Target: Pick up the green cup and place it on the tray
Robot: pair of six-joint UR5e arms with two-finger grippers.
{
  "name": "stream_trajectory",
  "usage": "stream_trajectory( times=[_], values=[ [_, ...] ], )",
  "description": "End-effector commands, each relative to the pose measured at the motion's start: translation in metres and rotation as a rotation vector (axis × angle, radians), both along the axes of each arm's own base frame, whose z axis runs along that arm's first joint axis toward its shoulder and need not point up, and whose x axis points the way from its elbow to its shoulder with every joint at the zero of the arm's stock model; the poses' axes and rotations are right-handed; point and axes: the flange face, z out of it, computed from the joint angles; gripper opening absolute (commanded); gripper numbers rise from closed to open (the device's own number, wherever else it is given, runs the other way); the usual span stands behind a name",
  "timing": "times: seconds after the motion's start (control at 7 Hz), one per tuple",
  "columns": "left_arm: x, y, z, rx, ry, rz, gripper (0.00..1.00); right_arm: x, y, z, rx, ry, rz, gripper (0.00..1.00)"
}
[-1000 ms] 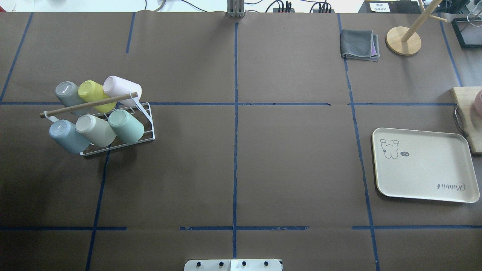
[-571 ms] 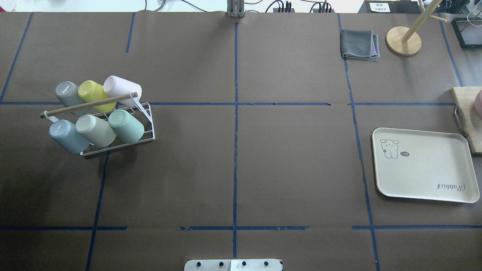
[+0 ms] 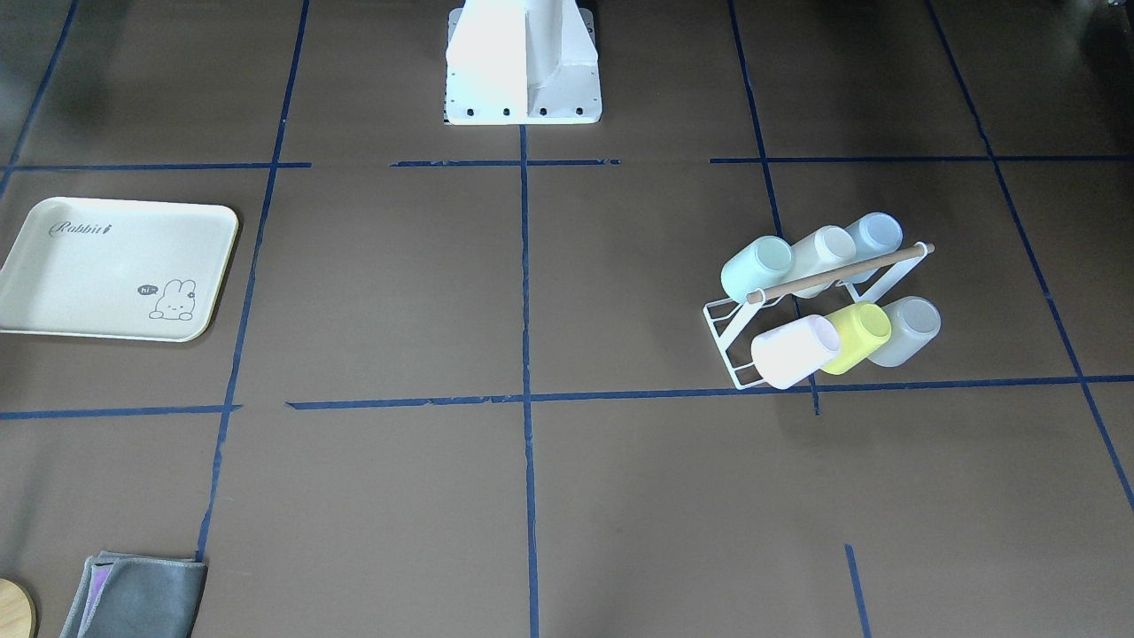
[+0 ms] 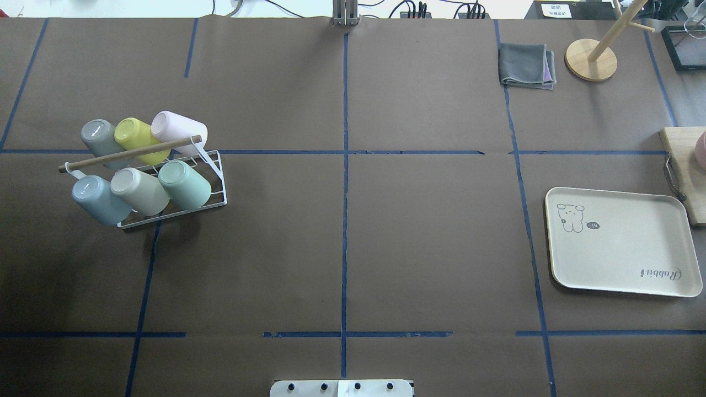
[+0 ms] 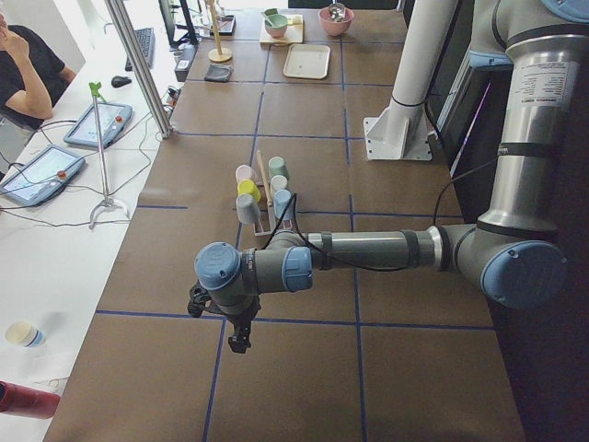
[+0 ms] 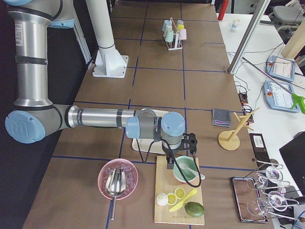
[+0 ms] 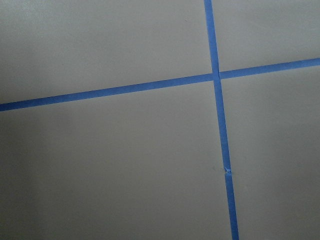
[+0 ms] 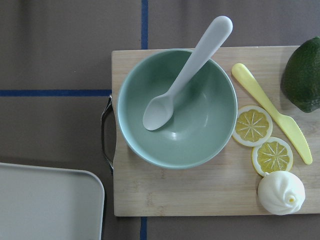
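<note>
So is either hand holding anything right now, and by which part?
Nothing shows in either: the green cup sits on its rack, away from the left hand and the right hand. Both hands are open.

Light is even and diffuse, coming from above. In the overhead view the table (image 4: 441,248) darkens toward its left near corner, and the cup rack (image 4: 132,154) throws a soft shadow toward the near edge. The front-facing view blows the robot base (image 3: 523,62) out to flat white and pales the green cup (image 3: 755,268). The left wrist view looks washed-out. The right wrist view is sharp, with a mild sheen in the bowl (image 8: 200,135).
</note>
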Motion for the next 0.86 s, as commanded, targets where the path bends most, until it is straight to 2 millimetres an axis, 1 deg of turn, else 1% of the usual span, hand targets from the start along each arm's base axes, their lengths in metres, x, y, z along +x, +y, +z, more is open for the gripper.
stream_trajectory(
  times=[0.0, 0.29, 0.43, 0.57, 0.71],
  values=[
    [-0.001, 0.0, -0.003, 0.007, -0.001, -0.003, 1.0, -0.002, 0.004, 0.002, -0.003, -0.002, -0.001, 1.0],
    [-0.002, 0.0, -0.004, 0.009, -0.001, -0.004, 1.0, -0.007, -0.01, -0.01, -0.023, -0.038, 0.022, 1.0],
    [-0.002, -0.001, -0.005, 0.012, -0.001, -0.004, 1.0, -0.011, -0.005, -0.008, -0.047, -0.076, 0.036, 1.0],
    [-0.003, 0.0, -0.007, 0.013, -0.001, -0.006, 1.0, -0.035, -0.001, -0.022, -0.092, -0.079, 0.073, 1.0],
    [-0.003, 0.0, -0.008, 0.016, -0.001, -0.006, 1.0, -0.061, 0.01, -0.03, -0.077, -0.081, 0.11, 1.0]
  ],
)
